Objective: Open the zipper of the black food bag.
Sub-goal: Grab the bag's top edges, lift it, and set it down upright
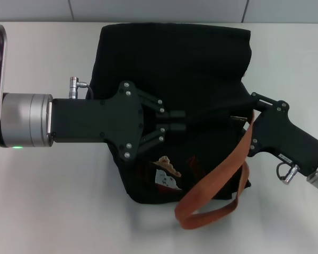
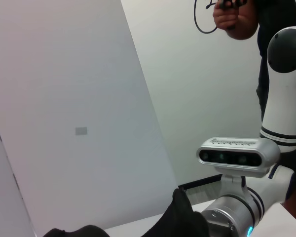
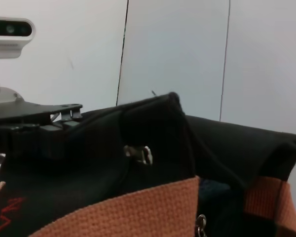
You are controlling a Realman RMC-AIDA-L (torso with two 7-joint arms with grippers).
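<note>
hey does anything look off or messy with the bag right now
Nothing looks damaged or spilled. The black food bag lies slumped on the table, and one orange-brown strap handle trails loosely off its near edge.

One boxy black fabric food bag (image 1: 175, 69) lies on one white table (image 1: 47, 201). One orange-brown woven strap handle (image 1: 217, 185) shows. Two black robot grippers appear: the left gripper (image 1: 181, 120) and the right gripper (image 1: 250, 108). One tan bear patch (image 1: 167, 163) shows.

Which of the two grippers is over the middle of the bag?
The left gripper: it reaches across the middle of the black bag. The right gripper is at the bag's right edge, by the orange strap.
</note>
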